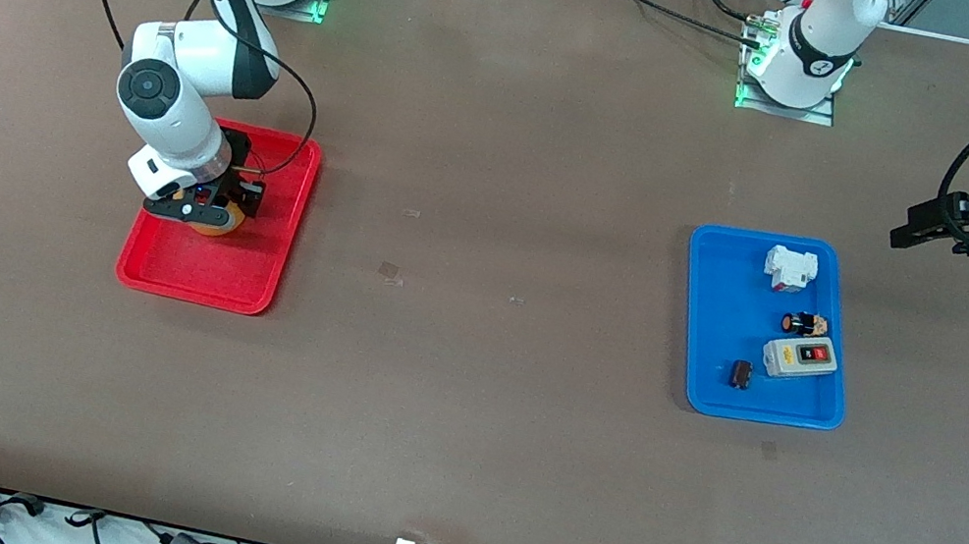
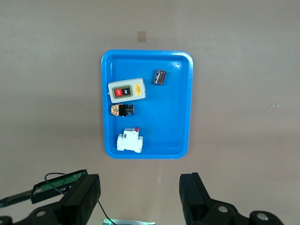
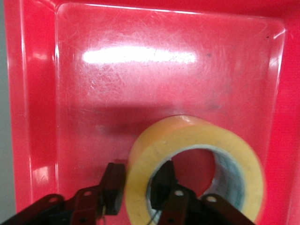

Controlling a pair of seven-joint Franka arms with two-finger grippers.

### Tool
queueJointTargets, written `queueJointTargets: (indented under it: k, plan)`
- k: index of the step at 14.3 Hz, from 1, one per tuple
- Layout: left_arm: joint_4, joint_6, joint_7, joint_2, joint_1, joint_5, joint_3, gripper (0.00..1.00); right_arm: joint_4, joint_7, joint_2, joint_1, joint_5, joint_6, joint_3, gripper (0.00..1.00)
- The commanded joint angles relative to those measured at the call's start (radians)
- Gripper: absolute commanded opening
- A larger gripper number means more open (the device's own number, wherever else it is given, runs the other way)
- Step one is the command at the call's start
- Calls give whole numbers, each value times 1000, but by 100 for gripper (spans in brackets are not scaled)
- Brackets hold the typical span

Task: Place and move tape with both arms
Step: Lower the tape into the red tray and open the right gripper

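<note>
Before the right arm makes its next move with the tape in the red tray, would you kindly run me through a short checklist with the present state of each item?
1. Tape lies flat inside the red tray: ok.
2. Right gripper straddles the tape wall, one finger outside and one in the hole: ok.
3. Right gripper fully released or firmly clamped: cannot tell; a slight gap shows at the outer finger.
4. Left gripper open and waiting, up over the table at the left arm's end beside the blue tray: ok.
5. Blue tray has a bare stretch beside the grey switch box and the other small parts: ok.
</note>
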Motion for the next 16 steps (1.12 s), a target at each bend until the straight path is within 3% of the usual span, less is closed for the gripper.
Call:
queueJointTargets:
  k: [1,3,5,12,16]
  plan:
    - [-19,-7,20,-27,8,-5,-10,100,14,-16,-19,-18,34,1,17,82]
    - [-20,-7,20,-27,8,-5,-10,100,31,-19,-42,-17,43,-5,15,95]
    - [-19,-7,20,-27,7,-5,-10,100,84,-19,-85,-18,43,-81,12,96]
    - [-20,-8,20,-27,7,-5,-10,100,653,-17,-113,-36,42,-771,3,97]
    - [-20,-10,20,-27,7,-5,-10,100,888,-39,-119,-60,43,-1028,0,99]
